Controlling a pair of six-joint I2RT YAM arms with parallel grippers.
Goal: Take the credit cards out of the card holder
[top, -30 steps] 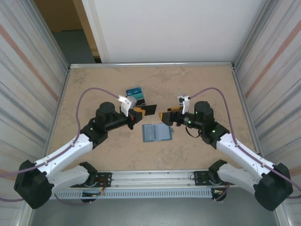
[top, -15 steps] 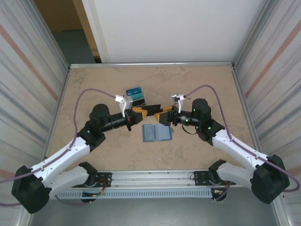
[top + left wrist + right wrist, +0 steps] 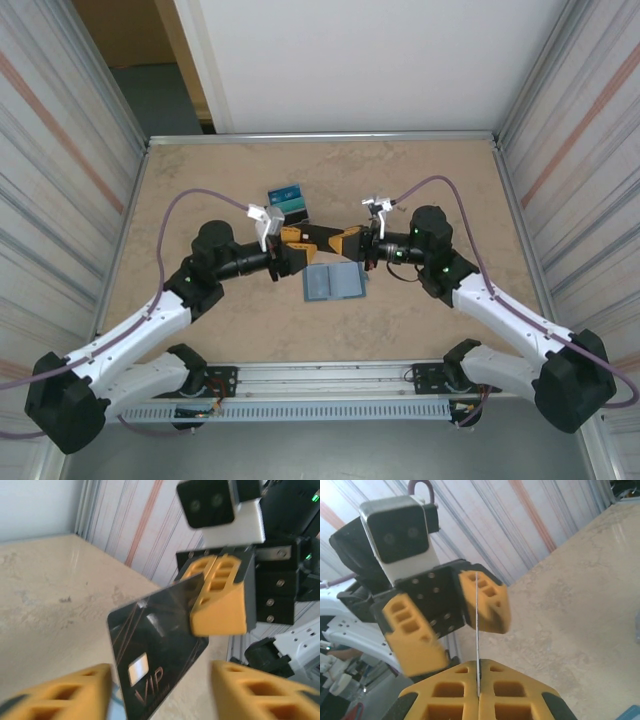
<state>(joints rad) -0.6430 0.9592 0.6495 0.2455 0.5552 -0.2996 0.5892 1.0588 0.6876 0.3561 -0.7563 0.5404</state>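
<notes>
Beige marbled tabletop (image 3: 200, 170), corrugated wall panels (image 3: 60, 150) standing on both sides; one card is hanging in the air between the two arms.

The right tool (image 3: 217, 596) is pinching one end of the dark credit card (image 3: 150, 655), its orange fingers pressing flat together with the card sandwiched between them. The card is showing gold "VIP" lettering and a small pale chip. The left tool (image 3: 294, 245) is standing with its jaws well apart, one finger on each side of the card's other end; neither is visibly gripping it. The card holder (image 3: 333, 283) is lying opened flat on the tabletop, pale pocket panels up, just below the two tools and toward the arm bases. A small pile of blue and teal credit cards (image 3: 288, 202) is resting on the tabletop beyond the left tool.
</notes>
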